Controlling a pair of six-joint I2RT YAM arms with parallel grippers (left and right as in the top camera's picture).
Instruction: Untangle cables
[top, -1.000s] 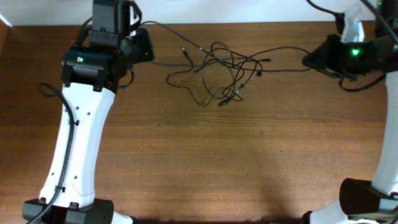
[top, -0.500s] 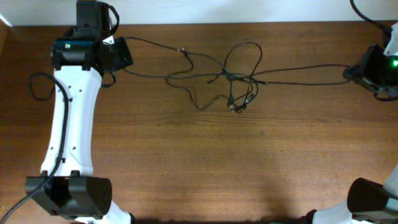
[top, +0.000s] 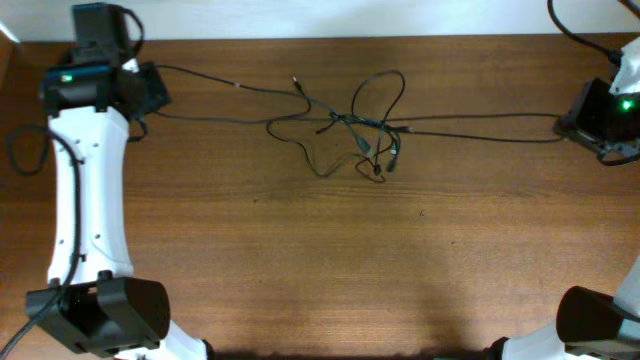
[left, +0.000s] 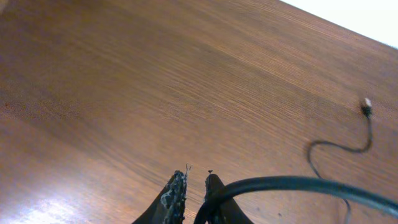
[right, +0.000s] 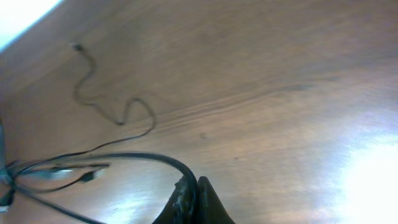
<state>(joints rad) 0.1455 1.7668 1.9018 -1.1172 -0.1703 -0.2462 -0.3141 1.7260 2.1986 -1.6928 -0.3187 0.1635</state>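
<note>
A: Overhead?
B: The cables (top: 362, 125) tangle in the upper middle. Taut lines run to the left gripper (top: 150, 90) at upper left and the right gripper (top: 565, 125) at the right edge.
A: Left wrist?
B: Bottom centre, the left gripper (left: 196, 183) is letting go of a cable (left: 292, 182).
A: Right wrist?
B: Bottom centre, the right gripper (right: 191, 186) is clamped on a cable (right: 137, 156).

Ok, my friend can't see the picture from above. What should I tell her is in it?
Thin black cables lie tangled in a knot near the far side of a wooden table. Strands stretch sideways to the left pincer and the right pincer at the table's ends.
</note>
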